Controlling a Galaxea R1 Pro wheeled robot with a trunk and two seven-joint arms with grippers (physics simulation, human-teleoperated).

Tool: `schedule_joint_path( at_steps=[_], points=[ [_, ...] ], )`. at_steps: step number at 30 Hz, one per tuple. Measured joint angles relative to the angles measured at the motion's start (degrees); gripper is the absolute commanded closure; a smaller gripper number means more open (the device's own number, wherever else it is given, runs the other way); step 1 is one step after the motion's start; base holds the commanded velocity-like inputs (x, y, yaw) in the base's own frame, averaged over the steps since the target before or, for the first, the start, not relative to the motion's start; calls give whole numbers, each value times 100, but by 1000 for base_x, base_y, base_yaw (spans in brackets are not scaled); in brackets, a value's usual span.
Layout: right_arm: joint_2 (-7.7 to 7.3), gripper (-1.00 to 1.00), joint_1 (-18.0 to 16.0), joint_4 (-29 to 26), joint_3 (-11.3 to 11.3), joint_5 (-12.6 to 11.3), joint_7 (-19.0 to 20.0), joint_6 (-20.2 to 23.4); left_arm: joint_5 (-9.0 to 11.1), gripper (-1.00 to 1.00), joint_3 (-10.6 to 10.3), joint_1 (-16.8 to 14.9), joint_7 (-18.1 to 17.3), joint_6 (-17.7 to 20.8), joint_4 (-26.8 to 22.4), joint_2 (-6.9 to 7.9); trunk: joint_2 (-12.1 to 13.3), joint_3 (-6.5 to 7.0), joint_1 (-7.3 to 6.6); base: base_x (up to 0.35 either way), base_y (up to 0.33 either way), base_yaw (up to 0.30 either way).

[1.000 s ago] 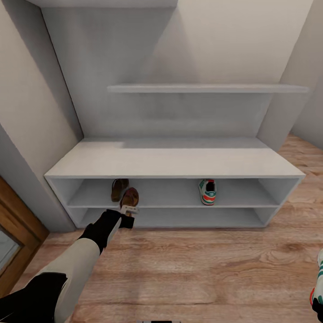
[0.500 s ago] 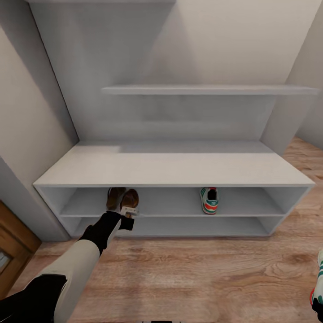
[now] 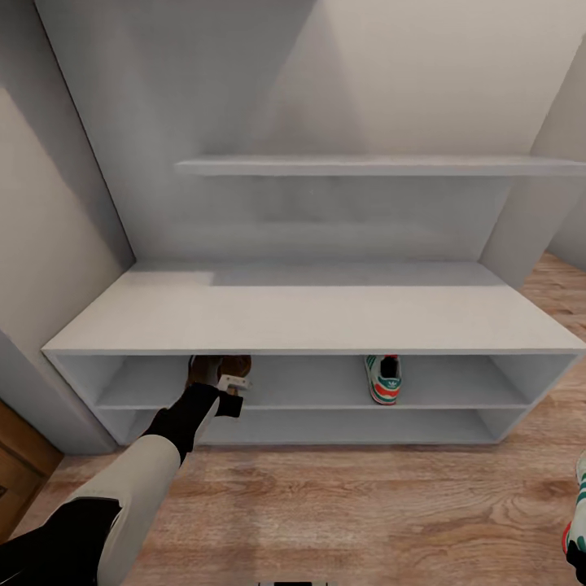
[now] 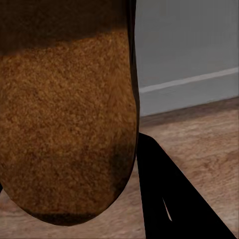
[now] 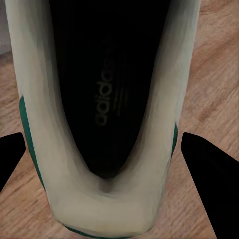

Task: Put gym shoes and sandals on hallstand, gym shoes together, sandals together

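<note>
The pale grey hallstand (image 3: 325, 313) stands against the wall in the head view. On its upper tier, right of centre, rests one gym shoe (image 3: 384, 378), white with green and red-orange. My left gripper (image 3: 233, 379) reaches into the left part of that tier, shut on a brown sandal (image 3: 237, 364) (image 4: 64, 124). One black finger (image 4: 172, 199) shows beside it. A second sandal (image 3: 201, 369) lies just to its left, mostly hidden under the top board. At the lower right edge, my right gripper (image 3: 578, 561) (image 5: 107, 164) is shut on the other gym shoe (image 3: 579, 509) (image 5: 104, 99) above the corridor floor (image 3: 366, 505).
A floating wall shelf (image 3: 366, 165) hangs above the hallstand. The lower tier (image 3: 342, 425) holds nothing. A grey wall closes in on the left, with a wooden door frame (image 3: 20, 472) at the lower left. Wood-plank floor extends in front and to the right.
The view has moved closer to the hallstand. The left gripper and its sandal have gone deeper into the upper tier, beside the other sandal. The right gripper keeps its place at the frame edge.
</note>
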Motion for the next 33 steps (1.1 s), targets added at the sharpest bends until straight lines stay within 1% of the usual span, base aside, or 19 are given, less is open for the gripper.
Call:
schedule_joint_path(
  at_steps=[2,8,15,21,33],
  points=[
    [1,100,0,-1,-3,-1,-1,-3,5,100,0,-1,-1,0,-1,-2,0,0,-1,31,0,0],
    [1,100,0,0,-3,-1,-1,-1,4,100,0,-1,1,0,-1,5,0,0,-2,194,0,0],
    [-2,100,0,0,-3,-1,-1,1,4,100,-1,0,4,0,-1,6,0,0,0,22,1,0],
    [1,100,0,0,-3,-1,-1,-1,2,100,0,-1,1,0,-1,6,0,0,-1,78,78,0],
    [2,100,0,0,-3,-1,-1,1,5,100,-1,1,6,-8,-1,9,0,0,0,9,4,0]
  ],
)
